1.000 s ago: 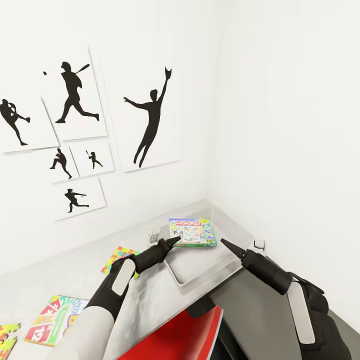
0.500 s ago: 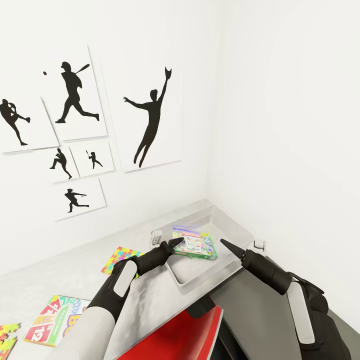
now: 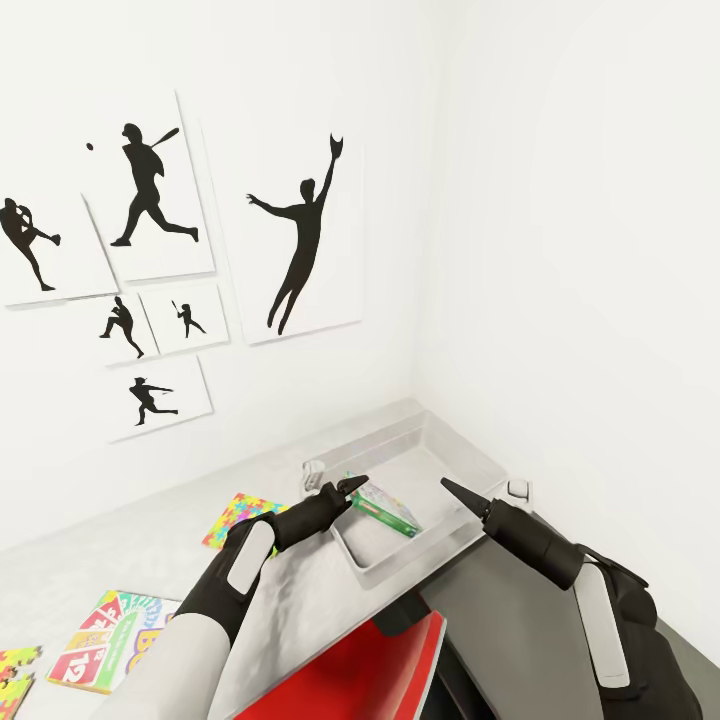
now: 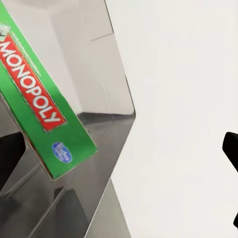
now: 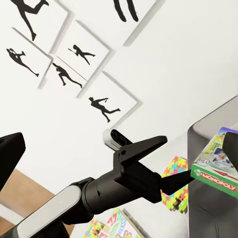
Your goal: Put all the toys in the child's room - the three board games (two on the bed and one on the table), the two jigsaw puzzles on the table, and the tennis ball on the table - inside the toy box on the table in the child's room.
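Monopoly board game sits tilted on edge inside the toy box, between the two pincers and not gripped by either. The left wrist view shows its green lettered edge leaning within the grey walls of the box.

Left arm reaches forward and slightly rightward, its left pincer at the near-left rim of the box, just beside the game. The right wrist view shows its two fingers spread apart with nothing between them. Right arm extends forward and leftward, the right pincer over the near-right rim of the box; whether it is spread or pressed together, I cannot tell.

Count on the counter, left of the left pincer: one Skip-Bo box, one jigsaw puzzle beside the left forearm, and a second jigsaw puzzle partly cut off at the corner. Six athlete pictures hang on the wall.
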You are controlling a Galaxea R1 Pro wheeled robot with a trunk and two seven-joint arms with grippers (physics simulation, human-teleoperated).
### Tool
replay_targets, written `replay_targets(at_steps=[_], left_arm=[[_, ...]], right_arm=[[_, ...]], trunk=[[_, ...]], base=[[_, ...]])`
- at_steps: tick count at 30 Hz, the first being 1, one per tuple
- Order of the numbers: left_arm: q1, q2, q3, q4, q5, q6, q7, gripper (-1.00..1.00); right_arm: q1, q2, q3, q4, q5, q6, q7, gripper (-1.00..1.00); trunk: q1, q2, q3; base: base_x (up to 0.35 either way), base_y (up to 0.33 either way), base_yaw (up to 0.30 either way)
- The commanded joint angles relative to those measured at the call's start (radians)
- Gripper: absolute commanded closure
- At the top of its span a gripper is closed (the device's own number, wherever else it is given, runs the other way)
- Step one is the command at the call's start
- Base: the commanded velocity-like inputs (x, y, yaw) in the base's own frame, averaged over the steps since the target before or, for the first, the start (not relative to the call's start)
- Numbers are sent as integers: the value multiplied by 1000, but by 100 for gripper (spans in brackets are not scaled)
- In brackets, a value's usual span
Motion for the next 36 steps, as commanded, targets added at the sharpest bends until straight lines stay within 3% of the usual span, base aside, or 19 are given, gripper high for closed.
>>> replay_targets(at_steps=[1,7,9,11,12,14,17,19,23,36], left_arm=[[-1,-1,4,0,2,7,-2,-100],[-2,5,16,-16,5,41,-9,-100],[-3,85,20,-50,10,136,-11,-100],[-4,181,27,-109,13,243,-17,-100],[-4,205,31,-123,14,266,-19,-100],[-4,296,61,-168,22,331,-31,-100],[-3,374,111,-189,34,366,-63,-100],[-2,405,132,-195,37,376,-91,-100],[-2,421,138,-201,39,381,-110,-100],[-2,421,136,-205,39,381,-114,-100]], right_arm=[[-1,1,-2,0,-2,6,2,-100],[-1,1,-3,0,-4,6,5,-100],[-1,1,-3,0,-6,6,6,-100],[-1,1,-3,0,-6,6,7,-100],[-1,1,-3,0,-6,6,7,-100],[-1,1,-3,0,-6,6,7,-100],[-1,1,-2,0,-7,6,6,-100],[-1,1,-2,0,-7,6,5,-100],[-1,1,-2,0,-5,6,5,-100],[-1,1,-2,-2,-7,6,11,-100]], trunk=[[1,-2,-2],[1,-2,-2],[1,-2,-2],[1,-2,-2],[1,-2,-2],[1,-2,-2],[1,-2,-2],[1,-2,-2],[1,-2,-2],[1,-2,-2]], base=[[0,0,0],[0,0,0],[0,0,0],[0,0,0],[0,0,0],[0,0,0],[0,0,0],[0,0,0],[0,0,0],[0,0,0]])
